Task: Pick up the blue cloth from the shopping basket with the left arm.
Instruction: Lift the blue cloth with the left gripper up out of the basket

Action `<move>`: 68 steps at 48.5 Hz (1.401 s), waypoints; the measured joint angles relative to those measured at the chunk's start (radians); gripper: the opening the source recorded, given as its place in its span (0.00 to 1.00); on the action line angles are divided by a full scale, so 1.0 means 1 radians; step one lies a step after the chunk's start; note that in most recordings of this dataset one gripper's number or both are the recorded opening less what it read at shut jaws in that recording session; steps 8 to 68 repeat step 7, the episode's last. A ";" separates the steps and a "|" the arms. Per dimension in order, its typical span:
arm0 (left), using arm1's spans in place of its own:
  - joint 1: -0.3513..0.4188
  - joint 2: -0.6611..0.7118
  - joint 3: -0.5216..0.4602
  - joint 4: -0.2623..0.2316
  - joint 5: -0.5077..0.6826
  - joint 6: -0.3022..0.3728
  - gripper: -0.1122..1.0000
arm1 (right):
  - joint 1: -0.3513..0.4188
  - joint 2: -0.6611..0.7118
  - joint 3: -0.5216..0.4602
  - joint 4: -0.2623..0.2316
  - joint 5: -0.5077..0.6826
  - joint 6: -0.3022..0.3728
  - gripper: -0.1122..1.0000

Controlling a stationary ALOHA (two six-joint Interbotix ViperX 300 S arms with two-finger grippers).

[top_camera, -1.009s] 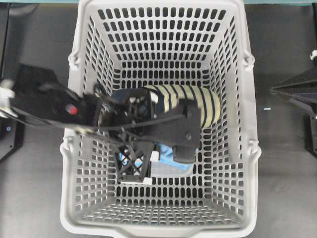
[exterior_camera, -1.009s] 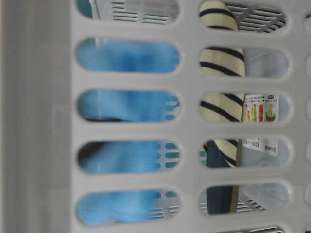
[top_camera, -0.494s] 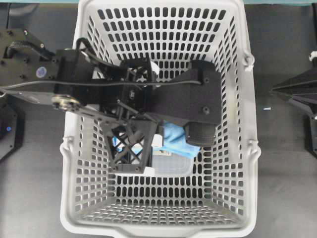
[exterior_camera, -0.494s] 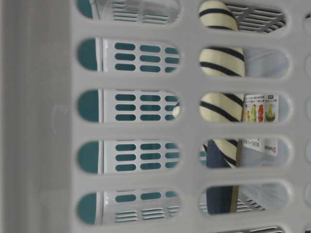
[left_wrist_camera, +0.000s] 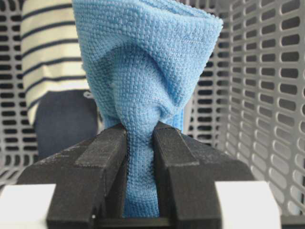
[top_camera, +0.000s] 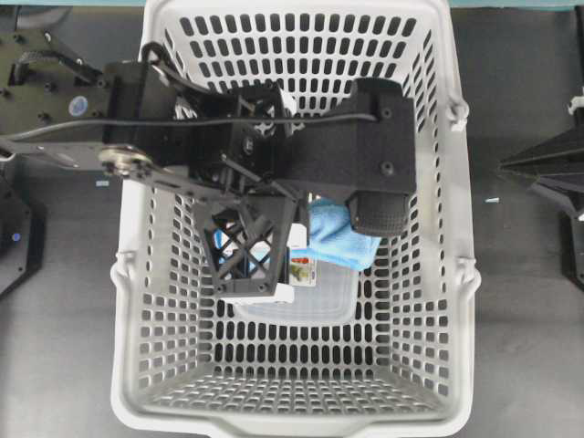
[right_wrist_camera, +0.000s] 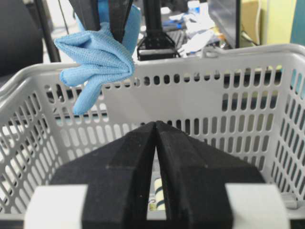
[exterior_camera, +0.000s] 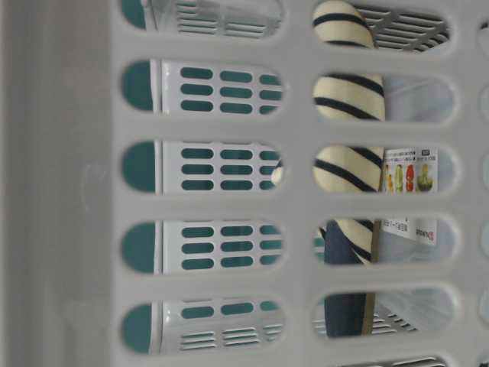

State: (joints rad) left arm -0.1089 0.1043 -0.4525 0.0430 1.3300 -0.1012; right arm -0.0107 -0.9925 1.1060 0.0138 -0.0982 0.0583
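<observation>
My left gripper (left_wrist_camera: 139, 131) is shut on the blue cloth (left_wrist_camera: 143, 71), which is pinched between the two black pads and hangs bunched from them. In the overhead view the left arm reaches across the shopping basket (top_camera: 292, 424) and the cloth (top_camera: 339, 239) shows beside the lattice finger (top_camera: 246, 251). In the right wrist view the cloth (right_wrist_camera: 97, 57) hangs above the far basket rim (right_wrist_camera: 228, 55). My right gripper (right_wrist_camera: 156, 123) is shut and empty, outside the basket at the right (top_camera: 511, 166).
The striped slipper (left_wrist_camera: 47, 47) lies on the basket floor and also shows in the table-level view (exterior_camera: 344, 99). A clear packet with a printed label (top_camera: 310, 292) lies below the cloth. The slotted basket walls (left_wrist_camera: 267, 95) enclose the space.
The left arm has lifted the cloth: a second ago it filled the table-level view's slots, now it is gone from there. In the last half second the arm shifted slightly.
</observation>
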 measured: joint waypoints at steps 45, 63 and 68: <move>0.000 0.000 0.000 0.000 0.002 -0.005 0.22 | 0.000 0.000 0.000 0.000 0.000 -0.002 0.11; 0.000 0.000 0.000 0.000 0.002 -0.005 0.22 | 0.000 0.000 0.000 0.000 0.000 -0.002 0.11; 0.000 0.000 0.000 0.000 0.002 -0.005 0.22 | 0.000 0.000 0.000 0.000 0.000 -0.002 0.11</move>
